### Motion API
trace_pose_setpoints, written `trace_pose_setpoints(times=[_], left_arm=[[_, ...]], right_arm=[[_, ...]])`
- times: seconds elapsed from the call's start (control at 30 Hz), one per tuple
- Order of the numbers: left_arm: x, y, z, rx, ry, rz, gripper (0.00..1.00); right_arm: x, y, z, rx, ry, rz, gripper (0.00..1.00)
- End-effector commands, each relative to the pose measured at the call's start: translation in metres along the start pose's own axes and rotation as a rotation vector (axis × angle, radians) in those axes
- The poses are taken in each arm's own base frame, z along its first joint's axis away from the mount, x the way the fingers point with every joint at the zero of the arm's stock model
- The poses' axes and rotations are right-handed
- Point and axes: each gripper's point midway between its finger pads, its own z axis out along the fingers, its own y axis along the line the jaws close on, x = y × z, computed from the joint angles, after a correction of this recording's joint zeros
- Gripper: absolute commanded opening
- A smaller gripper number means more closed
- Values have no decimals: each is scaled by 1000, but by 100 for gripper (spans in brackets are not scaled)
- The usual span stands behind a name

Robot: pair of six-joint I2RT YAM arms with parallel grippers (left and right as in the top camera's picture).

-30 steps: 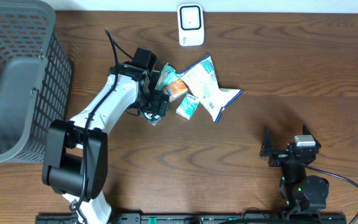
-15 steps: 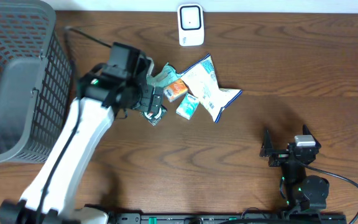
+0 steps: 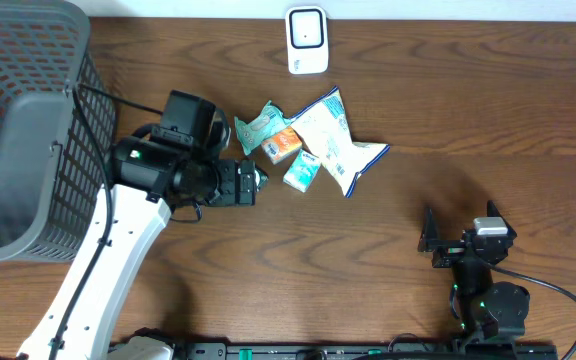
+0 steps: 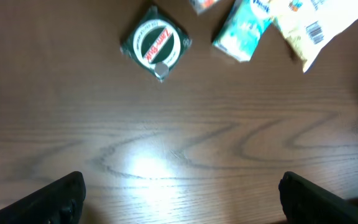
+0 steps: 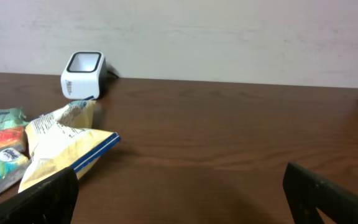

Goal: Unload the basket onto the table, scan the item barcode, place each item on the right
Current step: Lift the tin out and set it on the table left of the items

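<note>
A small pile of items lies at mid-table: a square green box, a teal carton, an orange box, a green packet and a white-and-blue snack bag whose barcode faces up. The white scanner stands at the table's far edge. My left gripper hovers just left of the pile, above the green box. It is open and only bare wood shows between its fingers. Near the front right, my right gripper is open and empty, facing the snack bag and scanner.
A tall grey mesh basket fills the far left corner, close to the left arm's elbow. Bare wooden tabletop lies between the pile and the right arm. A pale wall backs the table.
The left arm has drawn back leftward from the pile and risen, and its jaws now hang over the green box instead of among the items. The right arm has not moved.
</note>
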Motion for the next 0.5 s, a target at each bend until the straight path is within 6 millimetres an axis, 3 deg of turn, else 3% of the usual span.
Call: trace_pose_setpoints(times=[0.0,0.17,0.37,0.47], left_arm=[[8,-2,9,21,37,-46,98],[6,4,9,-16,23,-44,97],[-10,50,1,-270,-70,-55,98],[-16,58,-1,-289,-95,-72,98]], right_arm=[[1,0,0,4,1,-12,99],[1,0,0,4,1,-12,99],[1,0,0,4,1,-12,99],[1,0,0,4,1,-12,99]])
